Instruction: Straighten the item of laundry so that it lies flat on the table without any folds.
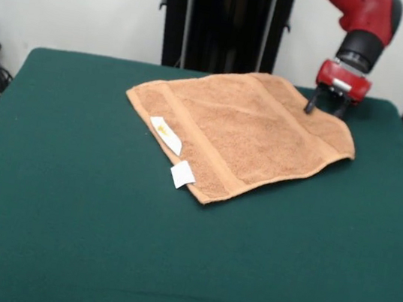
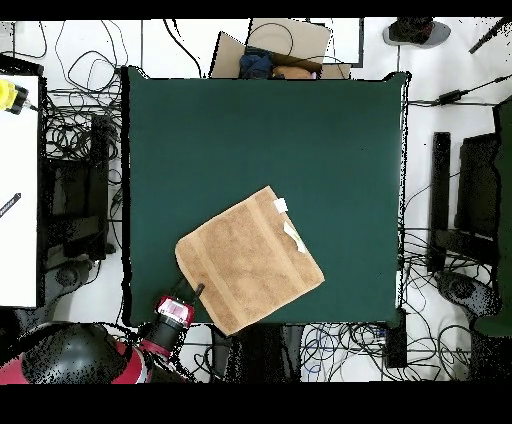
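The orange-tan towel (image 1: 246, 131) lies spread out on the green table (image 1: 63, 214), turned diagonally, at the far right of the middle. Its woven border bands show, and two white tags (image 1: 167, 134) stick out from its near-left edge. The right corner sits slightly lifted and casts a shadow. My gripper (image 1: 326, 107) is open, its fingertips at the towel's far right edge, just above or touching it. In the overhead view the towel (image 2: 250, 260) lies near the table's (image 2: 250, 130) bottom edge, and the gripper (image 2: 190, 297) is at the towel's lower-left edge.
The black pedestal (image 1: 224, 21) stands behind the table. Cables (image 2: 75, 130) and equipment (image 2: 470, 200) lie on the floor at both sides. A cardboard box (image 2: 275, 45) sits beyond the edge opposite the robot. A white bench (image 2: 18, 180) stands at the left.
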`<state>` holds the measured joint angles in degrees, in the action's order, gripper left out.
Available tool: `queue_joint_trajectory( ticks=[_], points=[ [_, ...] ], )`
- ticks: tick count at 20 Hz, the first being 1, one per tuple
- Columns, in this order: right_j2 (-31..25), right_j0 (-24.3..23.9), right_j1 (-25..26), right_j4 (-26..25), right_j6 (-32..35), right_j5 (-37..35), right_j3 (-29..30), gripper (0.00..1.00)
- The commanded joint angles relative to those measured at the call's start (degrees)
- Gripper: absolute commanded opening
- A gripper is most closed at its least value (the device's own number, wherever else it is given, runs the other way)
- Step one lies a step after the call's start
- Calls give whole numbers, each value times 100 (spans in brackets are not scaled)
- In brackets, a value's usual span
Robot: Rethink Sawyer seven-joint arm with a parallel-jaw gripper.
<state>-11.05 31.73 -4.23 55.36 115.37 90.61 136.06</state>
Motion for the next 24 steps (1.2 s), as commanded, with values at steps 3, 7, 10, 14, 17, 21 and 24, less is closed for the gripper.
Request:
queue_joint_trajectory(
  ticks=[3,7,10,14,17,21,24],
  points=[
    [-385,-230,562,1249,-702,-1781,-500,100],
    [-523,-310,473,1495,-736,-1764,-659,100],
    [-532,-321,460,1502,-626,-1673,-728,100],
    [-515,-354,402,1449,-640,-1669,-692,100],
    [-506,-346,463,1438,-628,-1629,-781,100],
    [-542,-346,495,1565,-699,-1581,-910,100],
    [-553,-345,482,1638,-698,-1531,-946,100]
  ],
)
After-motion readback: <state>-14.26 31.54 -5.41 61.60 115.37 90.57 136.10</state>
